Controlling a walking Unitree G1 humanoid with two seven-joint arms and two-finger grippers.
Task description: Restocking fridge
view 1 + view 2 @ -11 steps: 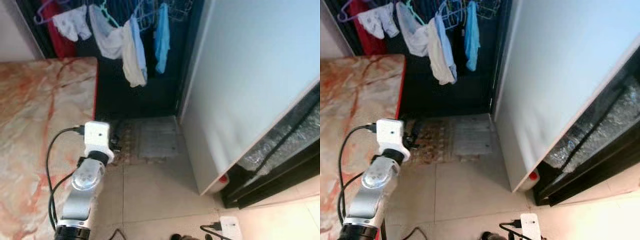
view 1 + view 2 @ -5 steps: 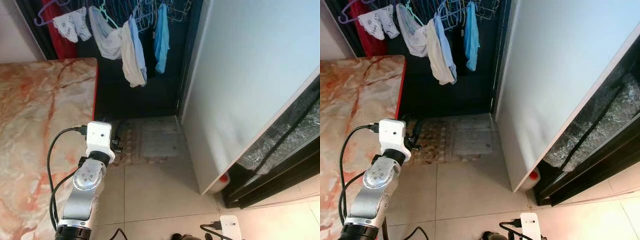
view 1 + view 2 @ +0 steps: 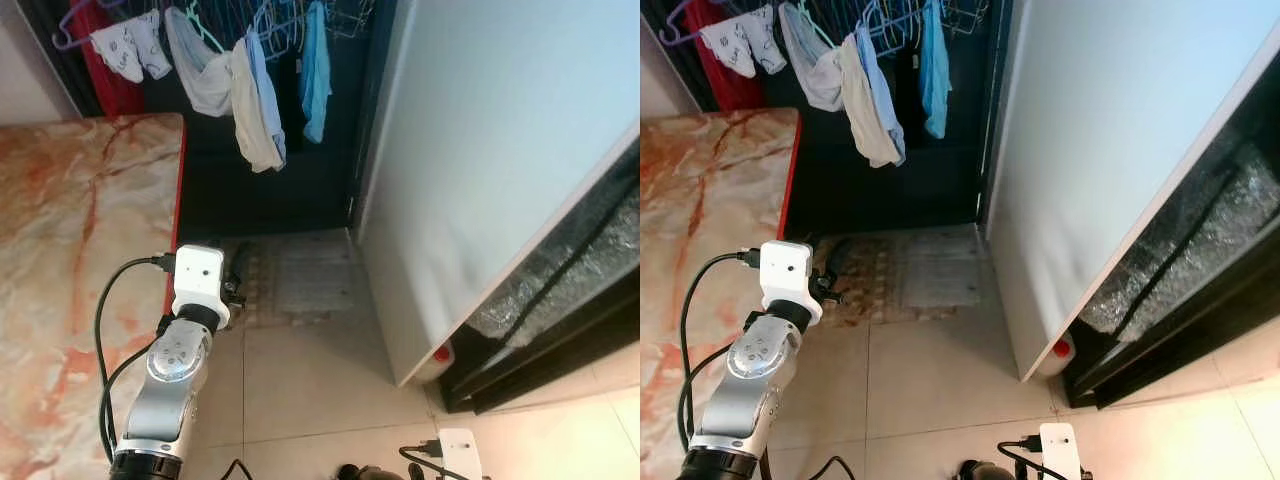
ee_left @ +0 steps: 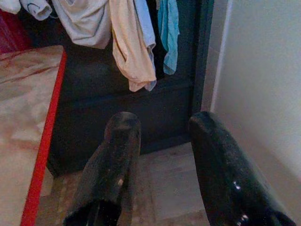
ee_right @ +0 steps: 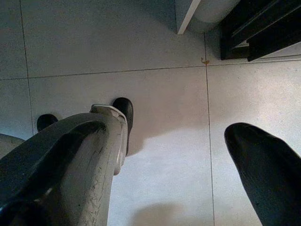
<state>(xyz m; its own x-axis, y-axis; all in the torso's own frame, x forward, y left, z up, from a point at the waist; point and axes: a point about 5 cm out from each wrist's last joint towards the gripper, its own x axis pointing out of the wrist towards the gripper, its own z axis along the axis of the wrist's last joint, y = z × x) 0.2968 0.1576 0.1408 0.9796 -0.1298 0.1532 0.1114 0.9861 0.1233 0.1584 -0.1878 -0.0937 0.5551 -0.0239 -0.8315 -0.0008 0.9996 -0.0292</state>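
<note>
Left hand (image 4: pixel 160 155) is riding raised at 7 o'clock of the head view, fingers (image 4: pixel 115 155) spread and carrying nothing, pointing toward the dark doorway (image 3: pixel 285 170) at 12; my read: it's staged forward for a reach, not yet working. Right hand (image 5: pixel 188 155) is hanging low, aiming at the floor tiles (image 5: pixel 160 84), released and empty too.

Thin white panel is filling 1 to 3 o'clock, its lower corner ending over the tiles by a red-capped bottle (image 3: pixel 441 353); dark frame (image 3: pixel 560 300) is showing behind it at 3 to 4. No stock item visible in either hand.

Marble surface (image 3: pixel 70 250) with red edge is bounding 9 to 10. Open floor lane is running between that edge and the panel, with a mat (image 3: pixel 300 280) at centre. Laundry (image 3: pixel 250 90) is hanging at 12. Right hand's white housing and cable are showing at 5.
</note>
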